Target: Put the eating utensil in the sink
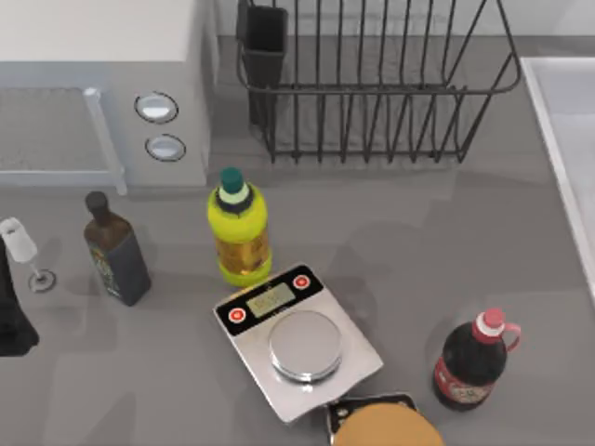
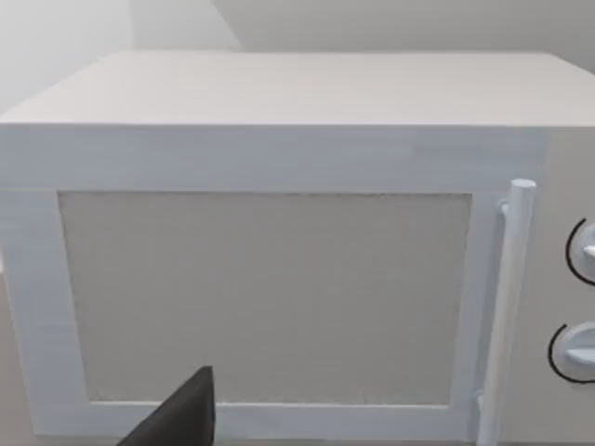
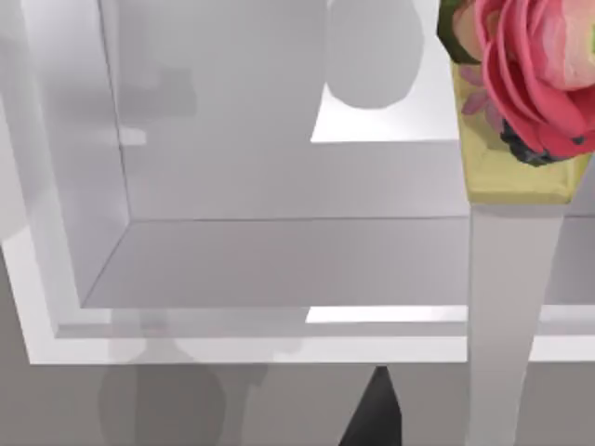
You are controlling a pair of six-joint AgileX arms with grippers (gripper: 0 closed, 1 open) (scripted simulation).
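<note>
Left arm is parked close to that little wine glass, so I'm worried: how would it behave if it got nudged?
The wine glass would probably tip easily: it stands upright on a thin stem over a small round foot. It looks light and likely fragile. Once on its side its round bowl could roll, perhaps towards the dark bottle beside it.

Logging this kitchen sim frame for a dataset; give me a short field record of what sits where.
sink: pale grey-white rectangular basin, top view's right edge
rack: black wire dish rack, back centre
microwave: white microwave oven, back left
scale: silver kitchen scale, front centre, beside yellow bottle
cola: dark red-capped bottle, front right
left arm: left edge, facing microwave
right gripper: facing the sink
</note>
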